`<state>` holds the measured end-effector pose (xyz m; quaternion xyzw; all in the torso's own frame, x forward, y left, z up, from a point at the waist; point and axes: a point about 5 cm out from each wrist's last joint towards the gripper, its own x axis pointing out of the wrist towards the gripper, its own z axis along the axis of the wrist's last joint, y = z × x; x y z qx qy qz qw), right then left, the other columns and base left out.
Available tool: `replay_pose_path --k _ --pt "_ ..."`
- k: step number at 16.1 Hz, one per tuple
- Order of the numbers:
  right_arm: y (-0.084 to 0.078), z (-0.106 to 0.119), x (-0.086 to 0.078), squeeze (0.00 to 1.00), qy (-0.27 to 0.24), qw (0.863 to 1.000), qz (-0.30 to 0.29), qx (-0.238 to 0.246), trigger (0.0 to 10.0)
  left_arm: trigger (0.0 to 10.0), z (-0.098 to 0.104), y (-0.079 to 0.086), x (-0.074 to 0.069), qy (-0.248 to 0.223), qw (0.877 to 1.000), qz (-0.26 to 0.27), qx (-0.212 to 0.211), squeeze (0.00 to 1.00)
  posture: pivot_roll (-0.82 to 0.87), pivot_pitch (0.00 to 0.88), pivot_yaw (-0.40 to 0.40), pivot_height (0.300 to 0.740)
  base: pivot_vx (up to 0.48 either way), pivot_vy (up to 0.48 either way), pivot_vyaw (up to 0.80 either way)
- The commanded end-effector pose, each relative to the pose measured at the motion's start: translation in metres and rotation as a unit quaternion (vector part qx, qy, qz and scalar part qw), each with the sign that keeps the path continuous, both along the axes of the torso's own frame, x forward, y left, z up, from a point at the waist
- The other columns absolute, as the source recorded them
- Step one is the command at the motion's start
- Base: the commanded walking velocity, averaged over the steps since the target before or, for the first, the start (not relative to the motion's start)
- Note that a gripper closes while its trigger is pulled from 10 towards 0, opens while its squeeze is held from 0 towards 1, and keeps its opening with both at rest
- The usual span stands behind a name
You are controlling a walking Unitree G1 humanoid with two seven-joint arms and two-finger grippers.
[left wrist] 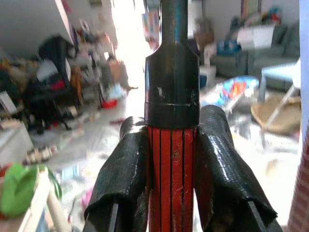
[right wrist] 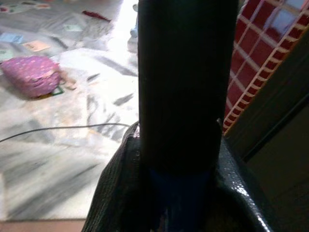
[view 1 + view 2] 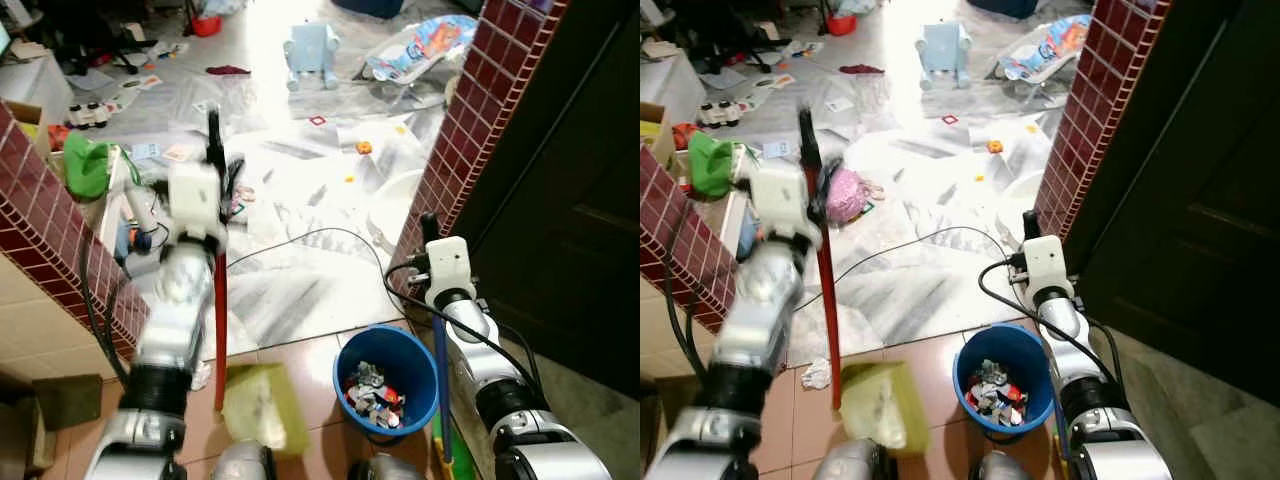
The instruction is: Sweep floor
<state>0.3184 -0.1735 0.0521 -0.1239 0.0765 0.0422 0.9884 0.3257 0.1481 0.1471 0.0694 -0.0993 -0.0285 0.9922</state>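
My left gripper is shut on a dustpan's red handle, just below its black top section. The handle runs down to a blurred yellow-green pan on the tiled floor. My right gripper is shut on a second long handle, blue with a black top, which stands beside the red-tiled pillar. Its green lower end is cut off by the picture's edge. A blue bucket holding scraps of rubbish stands between the two handles.
A dark door is at the right and a second tiled wall at the left. On the marble floor beyond lie a black cable, a pink bag, orange bits, papers and a pale blue toy. A crumpled tissue lies near the dustpan.
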Motion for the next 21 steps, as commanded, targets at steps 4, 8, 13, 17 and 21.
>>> replay_pose_path --k 4,8,13,17,21 --pt "0.027 0.016 0.012 0.00 0.001 0.994 0.063 0.088 10.0 10.0 -0.032 0.001 -0.021 0.027 0.999 0.042 0.009 0.00 -0.05 0.007 0.002 0.740 0.000 0.000 0.00" --pt "0.035 0.039 0.022 0.00 -0.048 0.988 0.095 0.115 10.0 10.0 -0.058 -0.002 -0.039 0.078 0.994 0.075 -0.034 0.00 -0.03 0.027 -0.011 0.740 0.000 0.000 0.00" --pt "0.036 0.069 0.032 0.00 -0.136 0.982 0.099 0.083 10.0 10.0 -0.059 -0.002 -0.034 0.080 0.994 0.074 -0.024 0.00 -0.02 0.000 -0.024 0.740 0.000 0.000 0.00" --pt "0.035 0.069 0.037 0.00 -0.139 0.984 0.079 0.080 10.0 10.0 -0.061 -0.006 -0.034 0.085 0.993 0.077 -0.039 0.00 -0.01 0.000 -0.019 0.740 0.000 0.000 0.00" --pt "0.042 0.080 0.046 0.00 -0.153 0.982 0.066 0.090 10.0 10.0 -0.062 -0.004 -0.034 0.088 0.992 0.084 -0.043 0.00 0.00 0.000 -0.022 0.740 0.000 0.000 0.00"
